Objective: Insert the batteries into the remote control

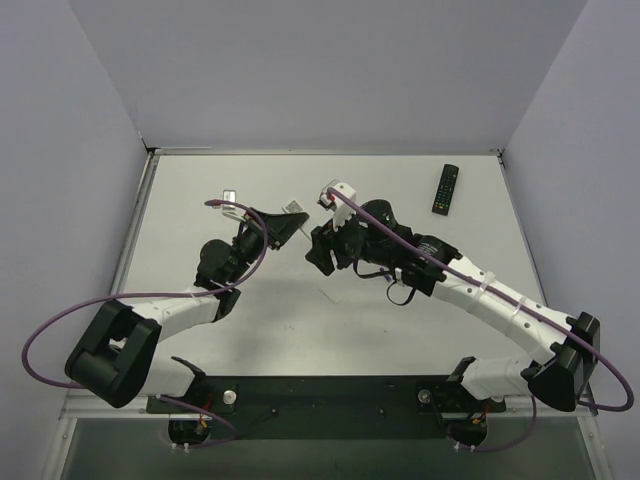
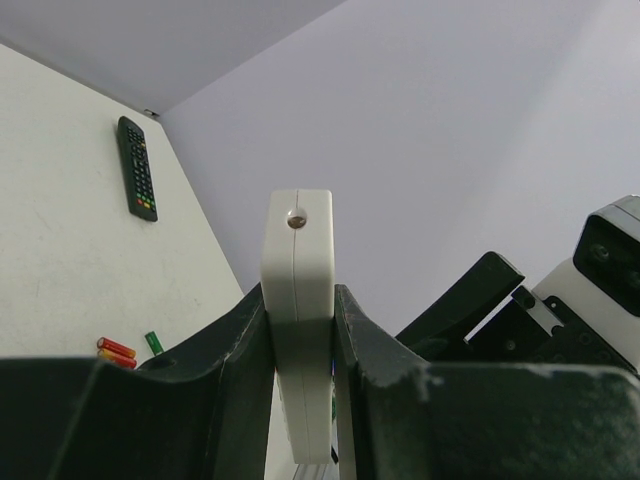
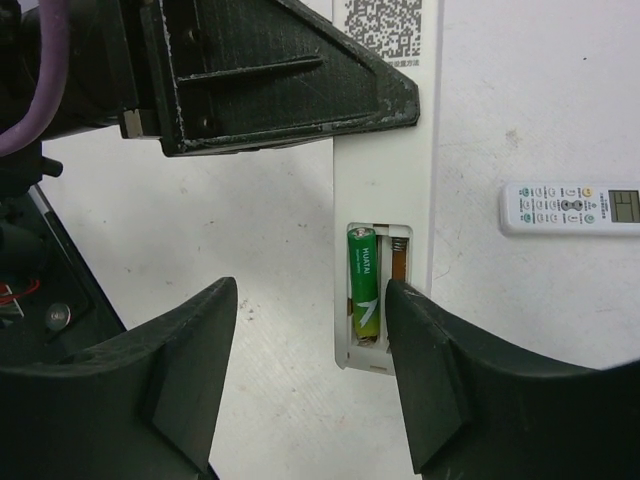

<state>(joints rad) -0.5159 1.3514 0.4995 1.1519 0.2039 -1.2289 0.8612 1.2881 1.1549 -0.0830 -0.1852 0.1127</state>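
My left gripper (image 2: 300, 330) is shut on the slim white remote control (image 2: 297, 262) and holds it edge-on above the table; in the top view it (image 1: 288, 224) is left of centre. The right wrist view shows the remote's (image 3: 385, 180) open compartment. One green battery (image 3: 363, 280) lies in its left slot, and the right slot shows only a bare spring. My right gripper (image 3: 312, 372) is open and empty around the compartment end, its right finger (image 3: 440, 370) beside the remote's edge. A second green battery (image 2: 154, 343) lies on the table.
Red cells (image 2: 117, 350) lie beside the loose green battery. A black remote (image 1: 446, 188) lies at the far right and also shows in the left wrist view (image 2: 137, 168). A wider white remote with a display (image 3: 570, 208) lies on the table right of the held remote.
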